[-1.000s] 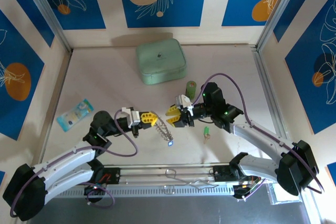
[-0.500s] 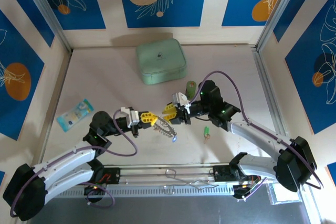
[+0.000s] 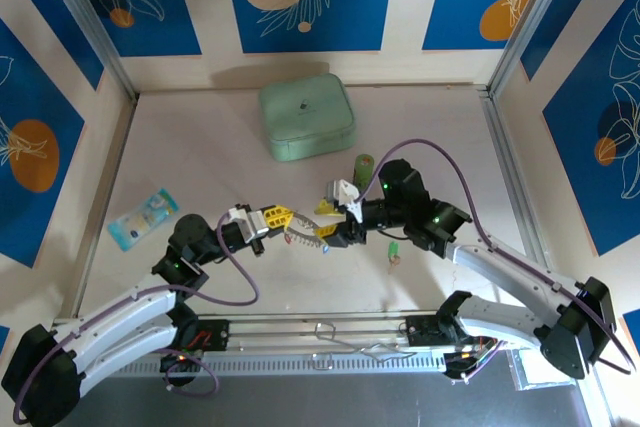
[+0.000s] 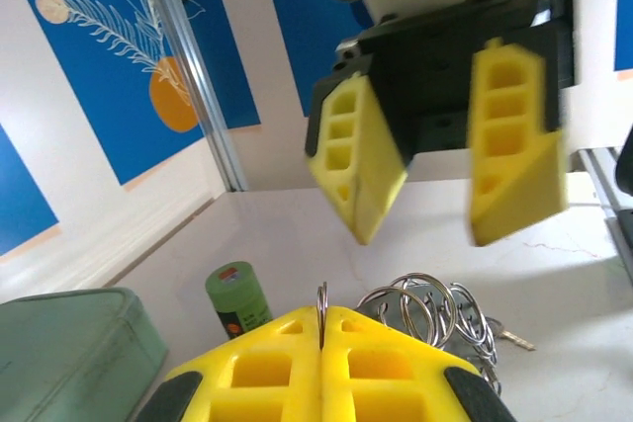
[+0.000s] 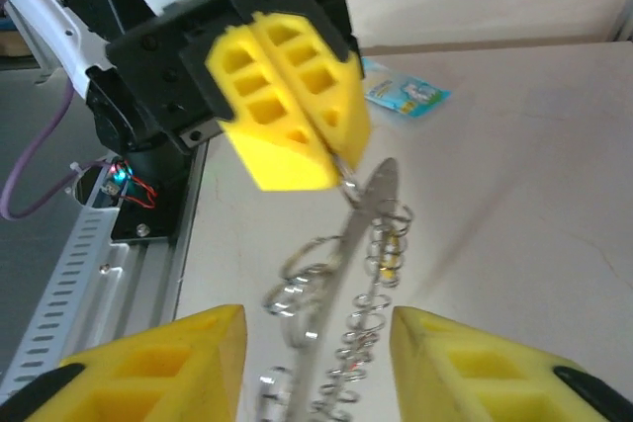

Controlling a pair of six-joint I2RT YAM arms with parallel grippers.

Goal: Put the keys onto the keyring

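Note:
My left gripper (image 4: 321,328) is shut on one loop of the silvery keyring (image 4: 435,308), whose coiled rings bunch up just beyond its yellow fingertips. In the top view the left gripper (image 3: 288,217) holds the keyring (image 3: 305,234) above the table, facing my right gripper (image 3: 323,220). The right gripper (image 5: 316,373) is open, one finger on each side of the dangling keyring (image 5: 366,274), not touching it. A tiny blue key (image 3: 326,245) hangs at the ring's lower end. A green key (image 3: 395,253) lies on the table to the right.
An upright green cylinder (image 3: 365,167) stands just behind the right gripper. A mint-green case (image 3: 307,118) sits at the back centre. A light blue packet (image 3: 143,217) lies at the left. Side walls close in the table.
The right gripper has opened wider but barely moved, its fingers still flanking the keyring. The left gripper has moved the ring a little sideways and stayed shut.

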